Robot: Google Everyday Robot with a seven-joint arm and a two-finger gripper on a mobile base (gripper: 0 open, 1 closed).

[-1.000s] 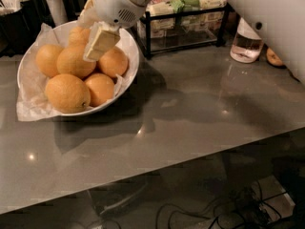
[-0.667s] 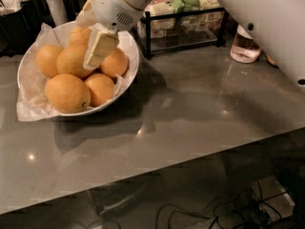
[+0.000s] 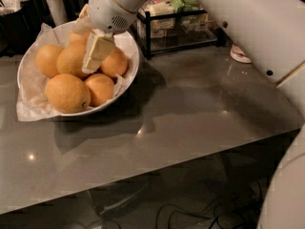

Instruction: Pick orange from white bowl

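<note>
- The robot's white arm [image 3: 248, 27] fills the upper right of the camera view. Its rounded wrist housing [image 3: 119, 6] sits directly above the gripper.
- The grey table [image 3: 190, 118] spreads below and to the right of the gripper, with glossy reflections on it.
- The white bowl [image 3: 132, 56] stands under the gripper and is lined with crumpled white paper [image 3: 28, 106]. The paper spills over the rim at the far lower left of the gripper.
- A black-framed rack of packets [image 3: 176, 23] stands on the table to the upper right of the gripper, close beside the bowl.
- The biggest fruit, a front orange [image 3: 66, 93], lies in the bowl below and left of the gripper.
- The orange [image 3: 69, 61] I am after lies in the middle of the bowl, just left of the gripper's tip and seemingly touching it.
- Another orange [image 3: 116, 63] lies just right of the tip, and a smaller one [image 3: 99, 88] lies right below it.
- The gripper [image 3: 93, 63] is cream-coloured. It points down into the bowl between those two middle fruits.
- It is partly open.
</note>
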